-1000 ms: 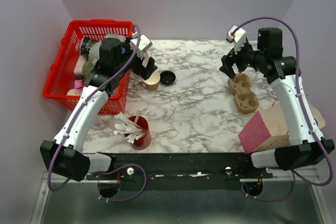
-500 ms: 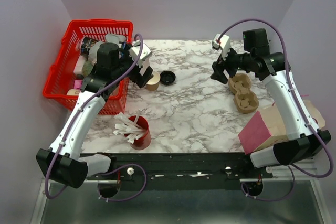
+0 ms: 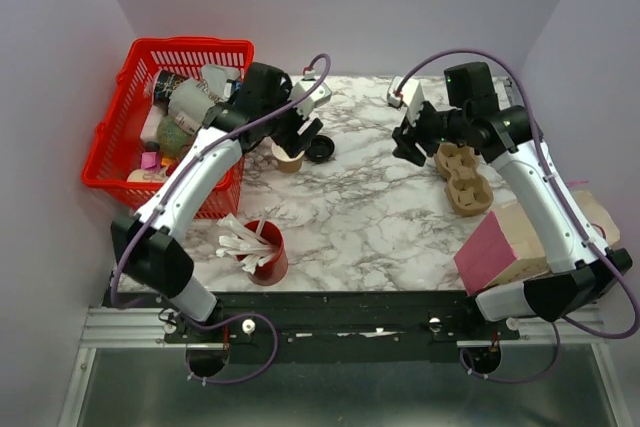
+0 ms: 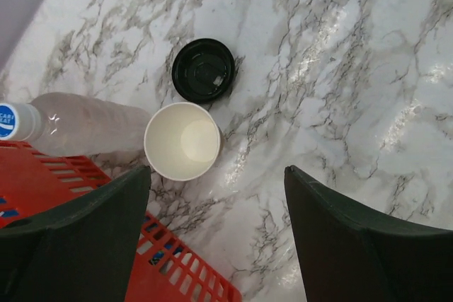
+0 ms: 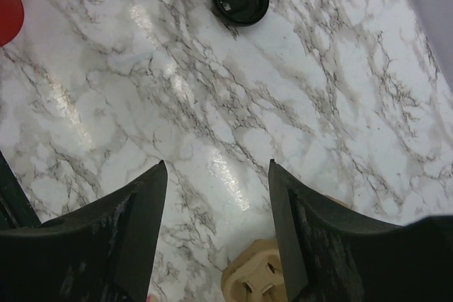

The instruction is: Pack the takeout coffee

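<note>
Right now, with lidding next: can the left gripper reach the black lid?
Probably yes: the left gripper hangs open above, and the black lid lies uncovered beside the paper cup.

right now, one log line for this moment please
cup: upright, uncovered | lid: on table beside cup | left hand: open, above cup | right hand: open, empty | packed: no

A red cup of white sticks (image 3: 266,253) stands front-left on the marble tabletop (image 3: 370,207). At right lie a pulp cup carrier (image 3: 465,179) and a pink-sided paper bag (image 3: 498,249). A clear plastic bottle (image 4: 85,124) stands beside the red basket (image 3: 190,45).
</note>
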Controlling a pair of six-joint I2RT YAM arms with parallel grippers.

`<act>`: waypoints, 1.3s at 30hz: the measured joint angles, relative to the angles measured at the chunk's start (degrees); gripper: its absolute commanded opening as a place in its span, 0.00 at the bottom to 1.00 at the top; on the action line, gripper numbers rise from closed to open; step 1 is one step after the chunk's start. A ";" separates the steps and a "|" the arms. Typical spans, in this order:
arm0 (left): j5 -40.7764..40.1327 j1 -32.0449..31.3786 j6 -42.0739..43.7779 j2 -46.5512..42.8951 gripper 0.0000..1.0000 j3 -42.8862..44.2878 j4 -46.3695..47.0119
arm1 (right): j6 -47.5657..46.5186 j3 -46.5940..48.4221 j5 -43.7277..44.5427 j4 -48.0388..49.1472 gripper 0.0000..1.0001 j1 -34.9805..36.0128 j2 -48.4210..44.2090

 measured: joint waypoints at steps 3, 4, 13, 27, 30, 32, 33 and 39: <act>-4.20 -1.77 -1.55 7.45 0.77 6.60 -4.35 | -1.68 -2.03 2.25 0.02 0.63 3.67 -1.57; -5.84 -2.27 -2.36 10.54 0.77 9.11 -5.88 | -2.23 -3.10 2.67 0.09 0.62 4.50 -2.21; -16.06 -3.41 -7.96 26.93 0.75 19.54 -14.47 | -8.31 -20.59 7.19 -3.48 0.49 8.09 -7.98; -18.25 -3.41 -9.40 34.27 0.54 24.20 -17.11 | -18.58 -38.75 19.21 -9.99 0.46 8.39 -16.83; -18.25 -3.41 -9.44 35.69 0.48 24.20 -17.22 | -19.15 -40.70 20.68 -10.03 0.46 8.37 -17.92; -18.25 -3.41 -9.38 36.41 0.44 24.20 -17.25 | -19.21 -41.40 21.53 -9.84 0.45 8.04 -17.97; -18.25 -3.41 -9.29 36.79 0.40 24.20 -17.25 | -19.23 -41.62 21.86 -9.73 0.45 7.69 -17.94; -18.29 -3.43 -8.74 38.51 0.11 24.65 -17.64 | -20.68 -43.19 23.23 -8.50 0.45 3.85 -18.56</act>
